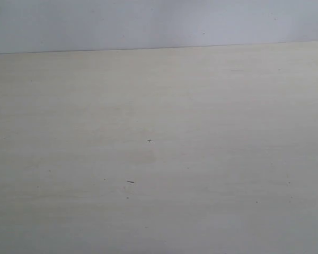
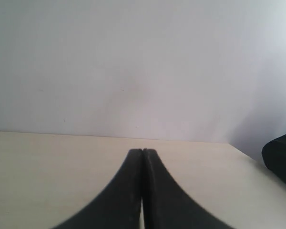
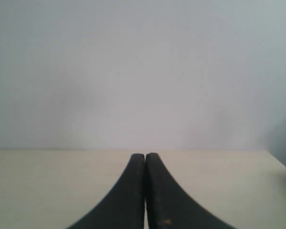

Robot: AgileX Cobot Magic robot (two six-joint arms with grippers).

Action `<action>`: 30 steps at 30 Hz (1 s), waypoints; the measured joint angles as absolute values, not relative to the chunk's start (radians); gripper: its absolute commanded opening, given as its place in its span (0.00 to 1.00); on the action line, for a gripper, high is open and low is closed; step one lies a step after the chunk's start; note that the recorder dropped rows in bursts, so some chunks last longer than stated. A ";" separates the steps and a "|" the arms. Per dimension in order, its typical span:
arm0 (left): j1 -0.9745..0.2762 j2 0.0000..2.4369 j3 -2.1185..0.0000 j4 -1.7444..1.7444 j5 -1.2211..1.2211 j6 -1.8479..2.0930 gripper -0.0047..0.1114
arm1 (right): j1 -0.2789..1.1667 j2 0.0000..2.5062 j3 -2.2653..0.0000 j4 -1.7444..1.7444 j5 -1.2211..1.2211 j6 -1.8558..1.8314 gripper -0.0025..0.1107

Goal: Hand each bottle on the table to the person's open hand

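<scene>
Left gripper (image 2: 142, 151) — fingers pressed tip to tip, gripping nothing. Right gripper (image 3: 145, 155) likewise. Both are high over the table (image 1: 212, 132), pale beige with a few dark specks (image 1: 149, 141). Grey wall (image 2: 133, 67) beyond; a dark blurred shape (image 2: 282, 162) by the table's edge — unidentifiable.

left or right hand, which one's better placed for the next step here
Neither, from these views. The left hand and right hand are both shut, high over the table, and no bottle shows in any view, so nothing favours a side.
</scene>
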State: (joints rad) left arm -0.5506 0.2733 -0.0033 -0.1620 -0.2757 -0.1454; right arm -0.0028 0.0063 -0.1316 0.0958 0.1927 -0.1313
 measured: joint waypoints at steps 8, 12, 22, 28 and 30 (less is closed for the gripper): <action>-0.551 0.273 -0.003 -0.162 -0.276 -0.145 0.04 | -0.032 0.006 -0.005 0.081 0.199 -0.131 0.02; -0.551 0.273 -0.003 -0.162 -0.276 -0.145 0.04 | -0.032 0.006 -0.005 0.081 0.214 -0.131 0.02; -0.551 0.273 -0.003 -0.162 -0.276 -0.145 0.04 | -0.032 0.006 -0.005 0.081 0.216 -0.131 0.02; -0.551 0.273 -0.003 -0.162 -0.276 -0.145 0.04 | -0.032 0.006 -0.005 0.081 0.216 -0.131 0.02; -0.551 0.273 -0.003 -0.162 -0.276 -0.145 0.04 | -0.032 0.006 -0.005 0.081 0.216 -0.131 0.02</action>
